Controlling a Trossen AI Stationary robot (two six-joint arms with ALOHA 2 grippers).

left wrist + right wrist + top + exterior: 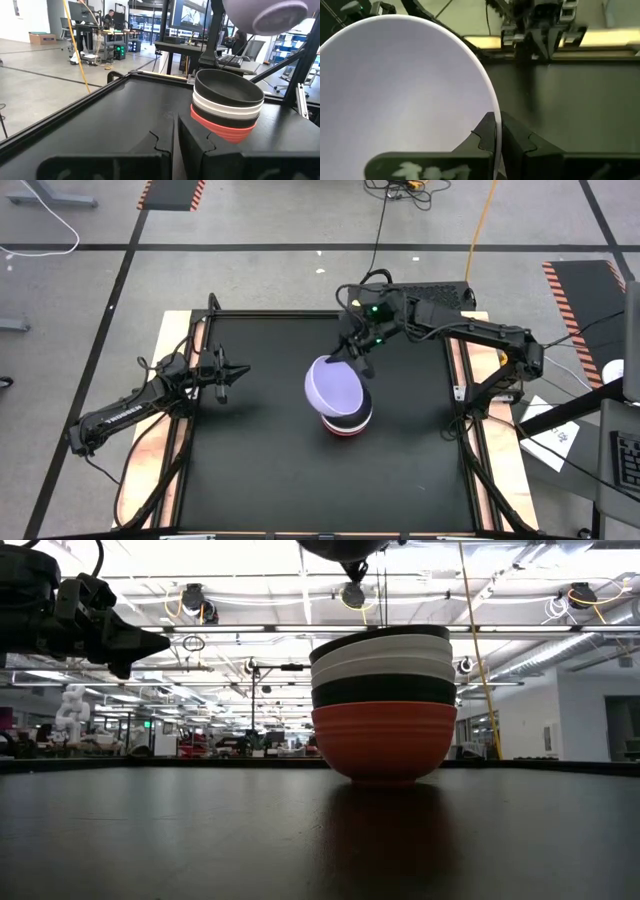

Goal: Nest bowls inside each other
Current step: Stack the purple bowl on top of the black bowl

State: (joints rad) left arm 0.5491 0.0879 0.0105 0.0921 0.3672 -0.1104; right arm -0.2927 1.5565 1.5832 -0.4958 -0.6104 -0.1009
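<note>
Lavender bowl point(405, 90) fills the right wrist view, its rim pinched between the fingers of the right gripper point(352, 357), which holds it in the air just above the stack of bowls point(384, 705) on the black table point(250, 460). That stack runs, bottom to top, red, black, white, white, black. Well apart from the stack, over the table's left edge, the left gripper point(232, 372) hangs with fingers pressed together, holding nothing.

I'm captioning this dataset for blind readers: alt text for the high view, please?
The right claw holds a lavender bowl above a stack of nested bowls mid-table. The left claw waits shut at the left.
</note>
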